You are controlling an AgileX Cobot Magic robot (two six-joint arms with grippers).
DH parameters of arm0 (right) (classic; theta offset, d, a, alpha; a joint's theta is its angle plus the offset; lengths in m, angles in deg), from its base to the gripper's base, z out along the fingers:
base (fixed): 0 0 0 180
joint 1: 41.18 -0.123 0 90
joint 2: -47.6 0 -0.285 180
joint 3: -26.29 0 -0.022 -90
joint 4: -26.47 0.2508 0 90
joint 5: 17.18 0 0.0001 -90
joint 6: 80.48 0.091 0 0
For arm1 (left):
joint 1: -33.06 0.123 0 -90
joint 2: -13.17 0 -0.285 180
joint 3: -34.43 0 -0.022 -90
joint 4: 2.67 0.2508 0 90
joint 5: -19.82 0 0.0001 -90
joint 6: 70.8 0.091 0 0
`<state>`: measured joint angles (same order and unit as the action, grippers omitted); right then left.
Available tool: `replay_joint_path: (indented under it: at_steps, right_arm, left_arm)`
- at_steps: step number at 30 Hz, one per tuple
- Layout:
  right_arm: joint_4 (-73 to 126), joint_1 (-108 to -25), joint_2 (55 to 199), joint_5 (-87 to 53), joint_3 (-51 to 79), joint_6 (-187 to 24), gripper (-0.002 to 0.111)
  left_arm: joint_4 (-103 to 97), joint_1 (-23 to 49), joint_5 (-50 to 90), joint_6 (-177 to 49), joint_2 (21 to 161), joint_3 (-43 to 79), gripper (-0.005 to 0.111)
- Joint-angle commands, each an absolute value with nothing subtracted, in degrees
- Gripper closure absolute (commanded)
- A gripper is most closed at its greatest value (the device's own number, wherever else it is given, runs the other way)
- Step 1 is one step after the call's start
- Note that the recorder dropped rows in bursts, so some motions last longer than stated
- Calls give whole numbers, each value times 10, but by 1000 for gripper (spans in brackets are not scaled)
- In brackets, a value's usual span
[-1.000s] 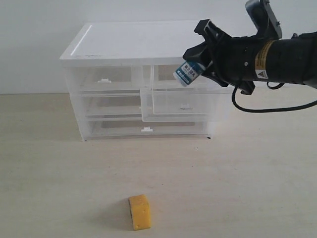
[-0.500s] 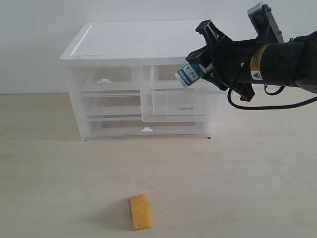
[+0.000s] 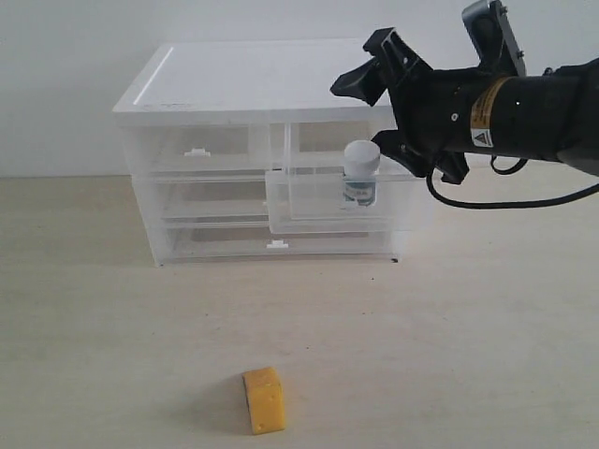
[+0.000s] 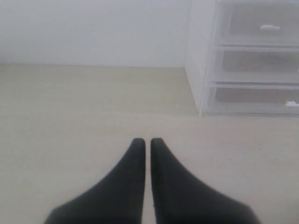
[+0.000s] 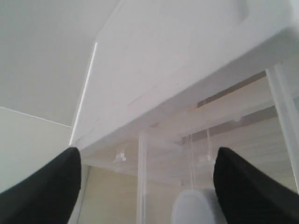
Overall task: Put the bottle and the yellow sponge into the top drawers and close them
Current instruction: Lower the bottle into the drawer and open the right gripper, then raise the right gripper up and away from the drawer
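**Bottle** (image 3: 361, 174): upright in the pulled-out right top drawer (image 3: 309, 213), clear of the right claw (image 3: 367, 113), which stands wide apart at its twelve o'clock.

**Yellow sponge** (image 3: 264, 400): on the worktop (image 3: 468, 355), six o'clock of the cabinet (image 3: 253, 79).

**Left claw** (image 4: 145, 142): pressed together, empty.

**Step:** we judge the bottle placed. Next we would push that drawer shut, then open the left top drawer (image 3: 197, 150) for the sponge.

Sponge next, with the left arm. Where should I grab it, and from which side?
Come down from above and pinch the yellow sponge across its two long side faces, mid-length. It's a narrow block resting on the table, sides exposed. The left gripper is shut, so open it first.
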<state>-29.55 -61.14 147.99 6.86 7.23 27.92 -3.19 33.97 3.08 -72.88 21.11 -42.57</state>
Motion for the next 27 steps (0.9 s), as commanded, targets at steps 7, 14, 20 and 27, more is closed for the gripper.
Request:
replay_joint_path:
  at_steps: [7, 14, 20, 27]
  right_arm:
    - [-308, -610, 1399, -17, 81, 78, 37]
    - [-373, -611, 1355, -65, 81, -33, 51]
    - [-525, -611, 1355, -68, 81, -33, 108]
    - [-650, -611, 1355, -123, 81, -33, 108]
  left_arm:
    - [-38, 341, 36, -727, 210, -428, 102]
    - [-38, 341, 36, -727, 210, -428, 102]
    - [-38, 341, 36, -727, 210, -428, 102]
    - [-38, 341, 36, -727, 210, -428, 102]
